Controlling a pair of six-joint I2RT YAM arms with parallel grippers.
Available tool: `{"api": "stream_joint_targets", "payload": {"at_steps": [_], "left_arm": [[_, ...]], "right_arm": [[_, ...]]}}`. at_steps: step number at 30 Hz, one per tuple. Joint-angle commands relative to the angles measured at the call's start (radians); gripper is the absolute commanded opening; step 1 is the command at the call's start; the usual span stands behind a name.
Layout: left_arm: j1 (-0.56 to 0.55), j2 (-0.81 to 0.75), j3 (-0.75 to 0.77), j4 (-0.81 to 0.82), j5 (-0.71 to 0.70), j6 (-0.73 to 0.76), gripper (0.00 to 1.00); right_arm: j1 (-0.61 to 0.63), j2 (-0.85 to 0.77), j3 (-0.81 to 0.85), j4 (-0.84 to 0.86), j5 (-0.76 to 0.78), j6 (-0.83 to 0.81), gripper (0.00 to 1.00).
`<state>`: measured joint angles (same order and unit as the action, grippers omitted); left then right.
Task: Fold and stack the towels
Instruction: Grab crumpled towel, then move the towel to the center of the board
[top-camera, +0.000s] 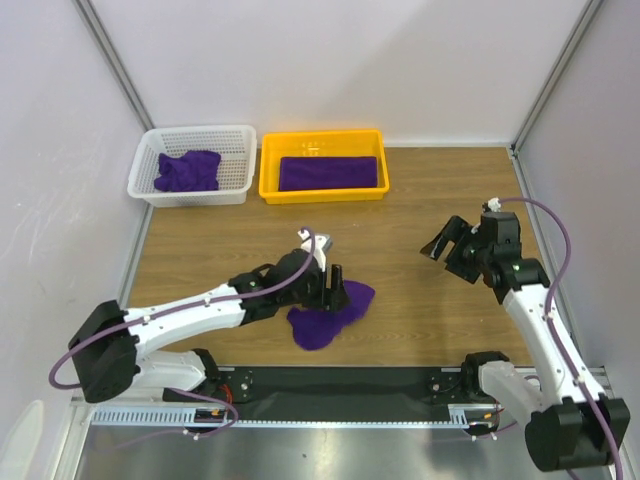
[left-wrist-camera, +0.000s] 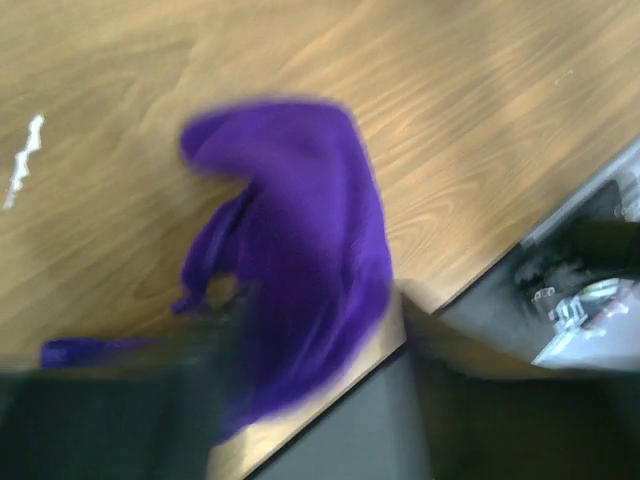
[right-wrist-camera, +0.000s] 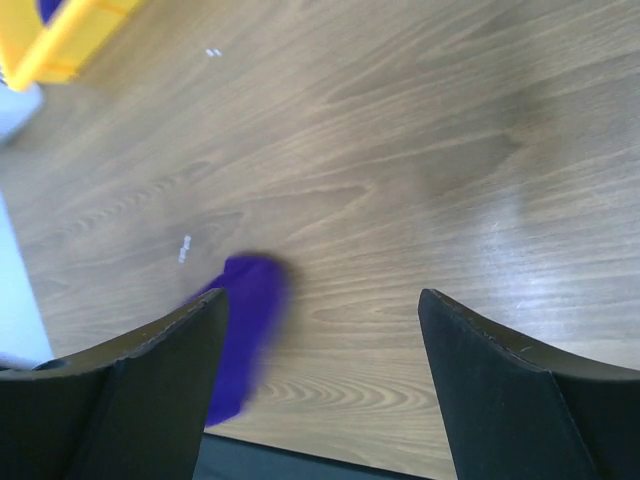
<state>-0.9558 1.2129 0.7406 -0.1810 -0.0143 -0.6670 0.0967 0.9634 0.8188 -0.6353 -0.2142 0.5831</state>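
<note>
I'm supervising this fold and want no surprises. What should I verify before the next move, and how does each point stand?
1. Loose towel lies flat for folding: not ok; it is crumpled near the table's front edge.
2. Left gripper has a firm hold on it: cannot tell; the left wrist view is blurred.
3. Right gripper is open and empty, ready to help: ok.
4. Yellow tray holds a folded towel to stack on: ok.
5. White basket is emptied: not ok; a crumpled basket towel lies inside.
</note>
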Motion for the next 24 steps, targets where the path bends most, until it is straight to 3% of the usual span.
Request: {"api": "stream_joint_targets", "payload": {"at_steps": [1,2,4,6,9,14,18,24], "left_arm": [[-0.027,0.037,0.045,-0.035,-0.116,0.02,0.81],[-0.029,0.037,0.072,-0.085,-0.154,0.004,0.9],[-0.029,0.025,0.106,-0.27,-0.275,-0.06,0.97],[-0.027,0.001,0.137,-0.447,-0.34,-0.162,1.0],[-0.027,-0.104,0.073,-0.506,-0.34,-0.268,1.0],[-0.018,-0.361,-0.136,-0.489,-0.334,-0.422,0.98],[-0.015,-0.482,-0.274,-0.375,-0.268,-0.508,0.92],[-0.035,-0.506,-0.431,-0.229,-0.222,-0.637,0.79]], "right_arm": [[0.008,-0.063,-0.021,0.016,0.036,0.057,0.84],[0.008,-0.063,-0.018,0.003,0.042,0.057,0.84],[0.015,-0.06,-0.012,-0.004,0.055,0.063,0.86],[0.038,-0.058,-0.017,-0.003,0.068,0.075,0.86],[0.084,-0.04,-0.033,0.019,0.078,0.087,0.86],[0.15,0.06,-0.023,0.084,0.036,0.092,0.85],[0.218,0.214,0.009,0.118,0.012,0.067,0.84],[0.27,0.353,0.026,0.186,0.026,-0.032,0.83]]}}
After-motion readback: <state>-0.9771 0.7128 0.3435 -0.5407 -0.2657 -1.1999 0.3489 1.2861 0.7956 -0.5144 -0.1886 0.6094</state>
